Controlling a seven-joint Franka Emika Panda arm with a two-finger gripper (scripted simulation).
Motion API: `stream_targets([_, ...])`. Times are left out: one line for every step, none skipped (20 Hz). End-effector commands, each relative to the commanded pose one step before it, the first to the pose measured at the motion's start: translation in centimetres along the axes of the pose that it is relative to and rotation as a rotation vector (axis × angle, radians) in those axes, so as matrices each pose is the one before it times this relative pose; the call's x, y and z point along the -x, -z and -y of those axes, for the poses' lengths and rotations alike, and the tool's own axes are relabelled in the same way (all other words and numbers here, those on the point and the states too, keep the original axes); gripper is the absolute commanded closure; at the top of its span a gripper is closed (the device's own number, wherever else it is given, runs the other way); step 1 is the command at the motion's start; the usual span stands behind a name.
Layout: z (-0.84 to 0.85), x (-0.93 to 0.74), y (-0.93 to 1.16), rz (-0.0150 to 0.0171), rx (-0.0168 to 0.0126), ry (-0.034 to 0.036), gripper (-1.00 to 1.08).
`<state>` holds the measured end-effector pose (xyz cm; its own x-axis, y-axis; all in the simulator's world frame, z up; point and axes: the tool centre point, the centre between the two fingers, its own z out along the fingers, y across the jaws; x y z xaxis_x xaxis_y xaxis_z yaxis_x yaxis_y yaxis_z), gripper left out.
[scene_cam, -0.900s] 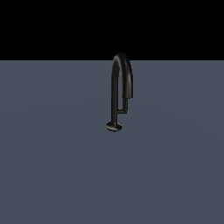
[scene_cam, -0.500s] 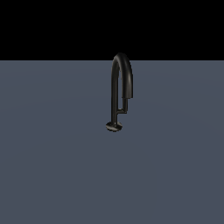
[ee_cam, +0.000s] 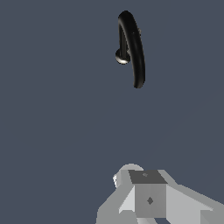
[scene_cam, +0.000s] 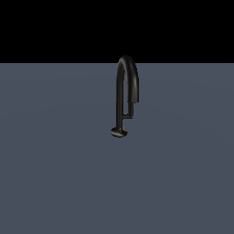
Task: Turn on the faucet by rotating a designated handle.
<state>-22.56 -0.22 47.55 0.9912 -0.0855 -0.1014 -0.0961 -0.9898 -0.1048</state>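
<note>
Grey-blue desk [scene_cam: 55, 173] carries only the black faucet [scene_cam: 120, 91], upright on its round base. Its handle [scene_cam: 129, 109] branches off beside the stem. Well apart, the hand [ee_cam: 148, 197] waits; its grip state I cannot tell.

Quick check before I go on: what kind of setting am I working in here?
Most likely a bare simulated test scene, not a real kitchen: a lone glossy black faucet stands on a plain grey-blue floor under a flat black backdrop, with no sink or counter. The wrist view shows the faucet and the grey end effector.
</note>
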Motion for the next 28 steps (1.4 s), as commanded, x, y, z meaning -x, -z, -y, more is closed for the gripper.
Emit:
stream_targets([0.128,-1.122,-0.12,0.02714,-0.02042,-0.0234,1.08])
stream_targets([0.062,-0.512,-0.044,0.01232,-0.00943,-0.01065,1.08])
stream_targets([0.066,-0.541,-0.046,0.01303,-0.00998,-0.01126,1.08])
stream_targets([0.067,-0.558,-0.048,0.01344,-0.01029,-0.0116,1.08])
stream_targets([0.068,-0.561,-0.048,0.01351,-0.01035,-0.01166,1.08])
stream_targets([0.068,-0.564,-0.048,0.0136,-0.01042,-0.01173,1.08])
stream_targets([0.068,-0.567,-0.048,0.01367,-0.01049,-0.01179,1.08])
stream_targets([0.069,-0.57,-0.048,0.01375,-0.01055,-0.01185,1.08])
stream_targets([0.069,-0.573,-0.047,0.01382,-0.01061,-0.0119,1.08])
stream_targets([0.069,-0.576,-0.047,0.0139,-0.01068,-0.01196,1.08])
stream_targets([0.069,-0.578,-0.047,0.01396,-0.01074,-0.01201,1.08])
stream_targets([0.07,-0.581,-0.047,0.01403,-0.0108,-0.01205,1.08])
stream_targets([0.07,-0.584,-0.047,0.0141,-0.01086,-0.0121,1.08])
stream_targets([0.07,-0.587,-0.047,0.01417,-0.01092,-0.01215,1.08])
stream_targets([0.071,-0.588,-0.047,0.01423,-0.01097,-0.01218,1.08])
stream_targets([0.07,-0.591,-0.047,0.01429,-0.01103,-0.01223,1.08])
stream_targets([0.07,-0.593,-0.047,0.01436,-0.01109,-0.01227,1.08])
stream_targets([0.071,-0.595,-0.047,0.01441,-0.01114,-0.0123,1.08])
stream_targets([0.071,-0.597,-0.046,0.01447,-0.01119,-0.01233,1.08])
stream_targets([0.071,-0.599,-0.046,0.01453,-0.01125,-0.01237,1.08])
stream_targets([0.071,-0.601,-0.046,0.01459,-0.0113,-0.01239,1.08])
stream_targets([0.071,-0.603,-0.046,0.01465,-0.01135,-0.01243,1.08])
stream_targets([0.071,-0.605,-0.046,0.01471,-0.01141,-0.01246,1.08])
stream_targets([0.072,-0.606,-0.046,0.01476,-0.01145,-0.01248,1.08])
stream_targets([0.071,-0.609,-0.046,0.01483,-0.01151,-0.01252,1.08])
stream_targets([0.071,-0.61,-0.045,0.01489,-0.01156,-0.01255,1.08])
stream_targets([0.071,-0.612,-0.045,0.01496,-0.01161,-0.01258,1.08])
stream_targets([0.071,-0.615,-0.045,0.01503,-0.01168,-0.01263,1.08])
